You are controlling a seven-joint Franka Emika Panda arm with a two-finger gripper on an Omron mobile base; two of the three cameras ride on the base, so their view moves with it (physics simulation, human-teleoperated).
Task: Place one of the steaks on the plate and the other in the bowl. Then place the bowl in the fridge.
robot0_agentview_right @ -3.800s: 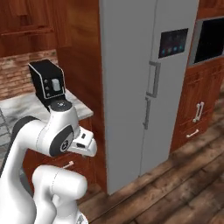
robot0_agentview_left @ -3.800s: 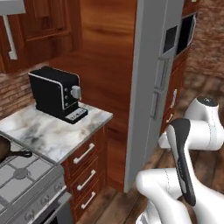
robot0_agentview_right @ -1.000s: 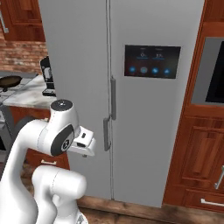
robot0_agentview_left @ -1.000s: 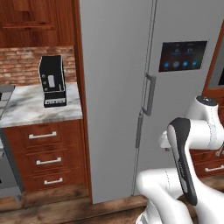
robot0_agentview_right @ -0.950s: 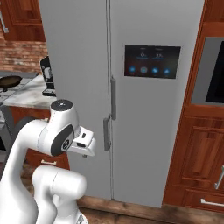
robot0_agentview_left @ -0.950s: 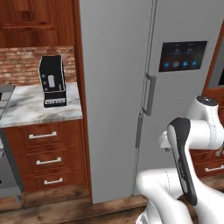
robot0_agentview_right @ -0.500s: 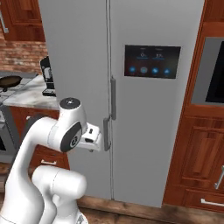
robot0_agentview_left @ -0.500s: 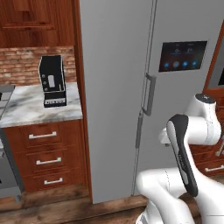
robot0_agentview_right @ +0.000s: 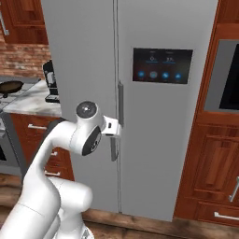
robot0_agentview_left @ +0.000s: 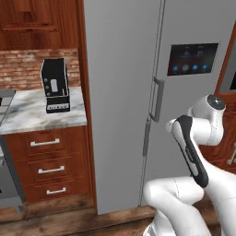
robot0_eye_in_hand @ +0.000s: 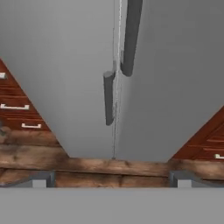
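Now, fridge [robot0_agentview_left: 120, 92]: we face it head on; its two light-grey doors are shut and meet at a thin seam down the middle.
Door handles: we see two grey bars flanking the seam, the right one [robot0_eye_in_hand: 130, 37] set higher, the left one [robot0_eye_in_hand: 108, 97] lower.
Fridge panel [robot0_agentview_right: 162, 65]: dark screen with small blue icons, on the right door.
Gripper [robot0_eye_in_hand: 112, 179]: our jaws stand wide apart and hold nothing; the two fingertips [robot0_eye_in_hand: 40, 179] show low in the hand view, well short of the doors, pointing at the handles.
Counter [robot0_agentview_left: 32, 113]: marble top to the left of the fridge, wooden drawers under it.
Coffee machine [robot0_agentview_left: 55, 85]: black, upright on that counter against the brick wall.
Frying pan [robot0_agentview_right: 10, 86]: we see it far left in the right base view.
Steaks, plate, bowl: we cannot tell where they are.
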